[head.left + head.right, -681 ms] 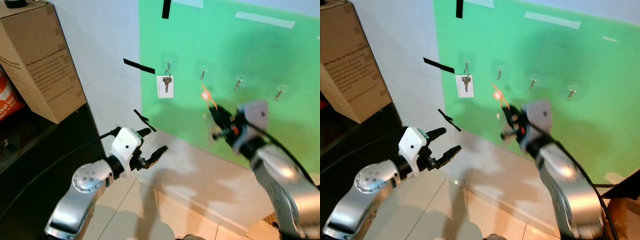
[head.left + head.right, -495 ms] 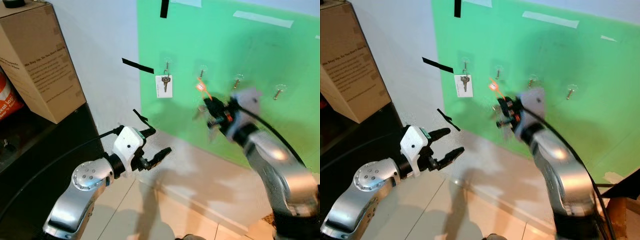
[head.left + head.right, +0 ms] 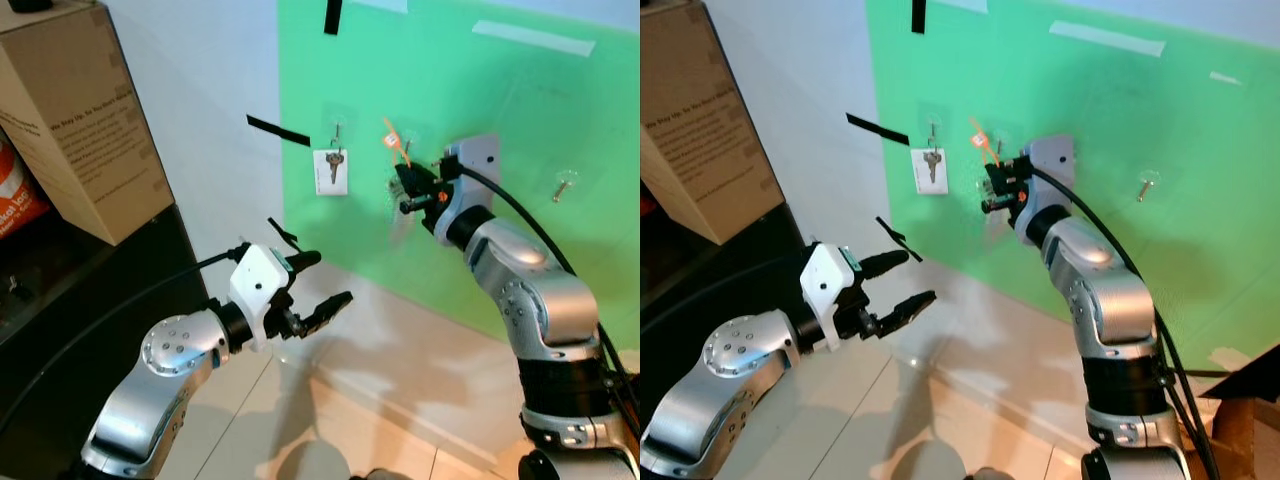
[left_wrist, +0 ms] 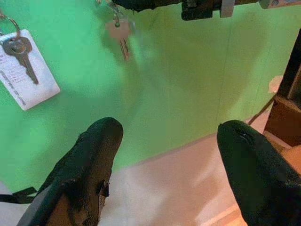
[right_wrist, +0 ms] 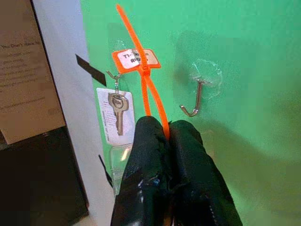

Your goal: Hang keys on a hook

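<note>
Right fingers (image 5: pixel 167 141) pinch the orange key tie (image 5: pixel 141 77), seemingly just beside a hook (image 5: pixel 195 101); left fingers (image 4: pixel 94 150) spread.

Printed lines run down the side of a cardboard box (image 3: pixel 85 120) standing at the robot's left; the first reads roughly "We Stay Up, So You Don't Have To…", and the smaller lines beneath are too fine to read. An orange package (image 3: pixel 18 200) beside the box carries white lettering that is cut off by the frame and cannot be made out. An orange tag (image 5: pixel 135 60) on a zip tie, pinched between the right gripper's (image 5: pixel 167 129) closed fingers, bears black print that appears to begin "T1" with a second line starting "R", partly hidden by the tie. A white card (image 5: pixel 115 120) behind a hanging key shows rows of print too small to read.
</note>
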{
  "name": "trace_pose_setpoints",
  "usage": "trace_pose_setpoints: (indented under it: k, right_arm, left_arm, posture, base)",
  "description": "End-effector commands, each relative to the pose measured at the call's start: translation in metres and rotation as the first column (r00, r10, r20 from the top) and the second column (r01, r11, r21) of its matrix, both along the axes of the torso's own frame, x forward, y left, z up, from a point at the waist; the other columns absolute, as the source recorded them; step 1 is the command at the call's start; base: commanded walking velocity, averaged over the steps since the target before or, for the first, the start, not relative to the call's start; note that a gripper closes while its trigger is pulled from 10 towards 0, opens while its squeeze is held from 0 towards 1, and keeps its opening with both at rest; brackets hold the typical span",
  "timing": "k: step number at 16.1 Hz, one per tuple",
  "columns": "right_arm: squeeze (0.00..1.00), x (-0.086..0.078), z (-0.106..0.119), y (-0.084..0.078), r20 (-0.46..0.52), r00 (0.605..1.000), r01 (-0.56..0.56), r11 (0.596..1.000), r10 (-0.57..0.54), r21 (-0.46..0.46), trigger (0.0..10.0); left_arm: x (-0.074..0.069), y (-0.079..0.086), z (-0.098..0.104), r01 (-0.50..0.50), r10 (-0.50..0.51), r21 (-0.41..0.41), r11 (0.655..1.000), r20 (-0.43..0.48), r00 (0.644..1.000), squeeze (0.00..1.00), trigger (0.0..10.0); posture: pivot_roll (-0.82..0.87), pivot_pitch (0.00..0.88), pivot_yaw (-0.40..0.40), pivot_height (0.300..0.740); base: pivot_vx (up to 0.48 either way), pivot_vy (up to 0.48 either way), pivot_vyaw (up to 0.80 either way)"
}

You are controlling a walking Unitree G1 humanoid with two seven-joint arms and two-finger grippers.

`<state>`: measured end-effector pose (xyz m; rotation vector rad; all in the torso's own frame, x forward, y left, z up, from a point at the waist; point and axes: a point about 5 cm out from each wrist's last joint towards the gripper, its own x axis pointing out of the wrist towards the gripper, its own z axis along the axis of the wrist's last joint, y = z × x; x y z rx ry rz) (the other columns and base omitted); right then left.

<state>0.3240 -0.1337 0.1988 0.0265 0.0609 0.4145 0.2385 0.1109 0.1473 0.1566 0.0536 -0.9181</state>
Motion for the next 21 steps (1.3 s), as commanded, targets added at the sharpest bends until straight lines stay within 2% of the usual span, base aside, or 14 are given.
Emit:
trace_pose_setpoints:
  k: [1,9,12,13,15,17,21]
  right_arm:
    - [0.0,0.003,0.007,0.001,0.03,0.999,-0.01,1.0,0.01,0.013,10.0]
    - [0.0,0.02,0.009,0.004,0.031,0.999,0.009,0.998,-0.011,0.063,10.0]
    - [0.0,0.029,0.0,-0.009,-0.039,0.991,0.131,0.989,-0.128,0.067,10.0]
    - [0.0,0.033,-0.014,-0.022,-0.118,0.971,0.215,0.976,-0.209,0.04,10.0]
    - [0.0,0.032,-0.021,-0.025,-0.154,0.964,0.221,0.975,-0.215,0.021,10.0]
    - [0.0,0.028,-0.037,-0.025,-0.243,0.946,0.237,0.969,-0.214,0.071,10.0]
    - [0.0,0.023,-0.043,-0.019,-0.27,0.944,0.223,0.971,-0.191,0.091,10.0]
  left_arm:
    - [-0.003,0.001,0.002,0.005,-0.005,0.005,1.0,0.001,1.0,0.0,10.0]
    - [-0.004,0.004,0.004,0.002,-0.002,0.008,1.0,-0.012,1.0,0.0,10.0]
    - [-0.004,0.004,0.004,-0.002,0.002,0.008,1.0,-0.014,1.0,0.0,10.0]
    - [-0.004,0.004,0.004,-0.004,0.004,0.008,1.0,-0.018,1.0,0.0,10.0]
    - [-0.005,0.005,0.003,-0.006,0.006,0.008,1.0,-0.02,1.0,0.0,10.0]
    - [-0.006,0.005,0.002,-0.004,0.004,0.006,1.0,-0.028,1.0,0.0,10.0]
    - [-0.005,0.004,0.002,-0.001,0.002,0.007,1.0,-0.028,1.0,0.0,10.0]
  posture:
    - [-0.04,0.0,-0.027,0.74]
    - [-0.03,0.0,-0.023,0.74]
    - [-0.03,0.0,-0.025,0.74]
    - [-0.03,0.0,-0.026,0.74]
    - [-0.03,0.0,-0.026,0.74]
    - [-0.03,0.0,-0.023,0.74]
    - [-0.03,0.0,-0.019,0.74]
  base:
    - [0.0,0.0,0.0]
    - [0.0,0.0,0.0]
    - [0.0,0.0,0.0]
    - [0.0,0.0,0.0]
    - [0.0,0.0,0.0]
    - [0.0,0.0,0.0]
    - [0.0,0.0,0.0]
